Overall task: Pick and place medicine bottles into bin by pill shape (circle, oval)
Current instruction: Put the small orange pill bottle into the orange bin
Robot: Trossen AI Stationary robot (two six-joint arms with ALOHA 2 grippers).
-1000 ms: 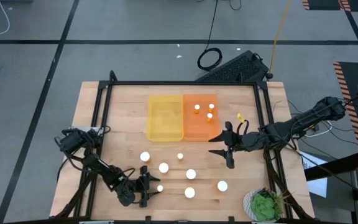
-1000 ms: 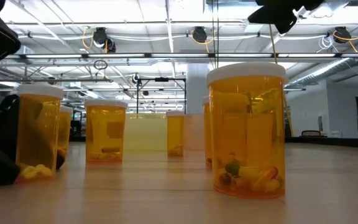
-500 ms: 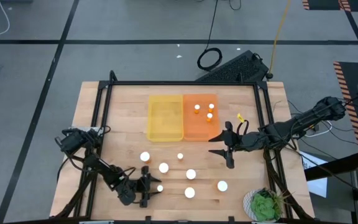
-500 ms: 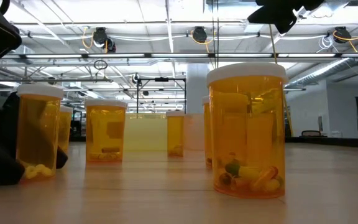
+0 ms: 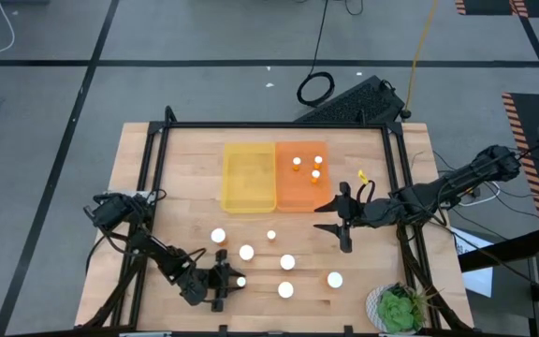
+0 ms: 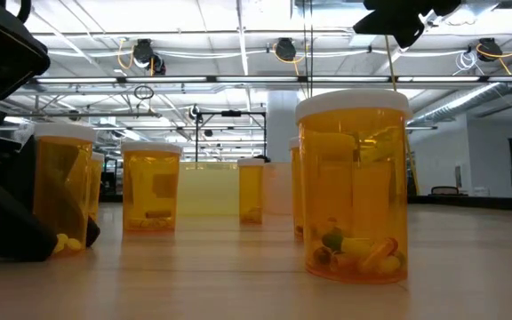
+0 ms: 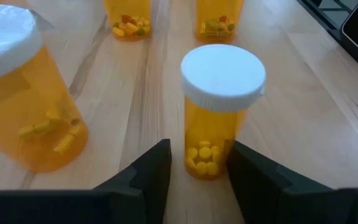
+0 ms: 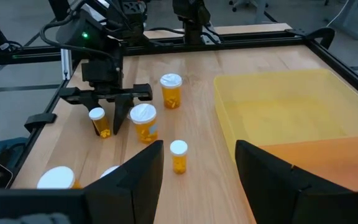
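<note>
Closing in on a small white-capped bottle of round yellow pills (image 7: 222, 112), my left fingers (image 7: 197, 168) stand spread on either side of it, not yet gripping. Next: squeeze, lift, carry to a tray. My right fingers (image 8: 197, 165) hang open, waiting.

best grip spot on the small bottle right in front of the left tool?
Probably the amber body below the white cap, taken side-on. The small bottle stands upright, and the left tool is already level with it, open, one finger on each side of its base. The cap overhangs the narrower body. A larger bottle stands close on one side, so come straight in.
</note>
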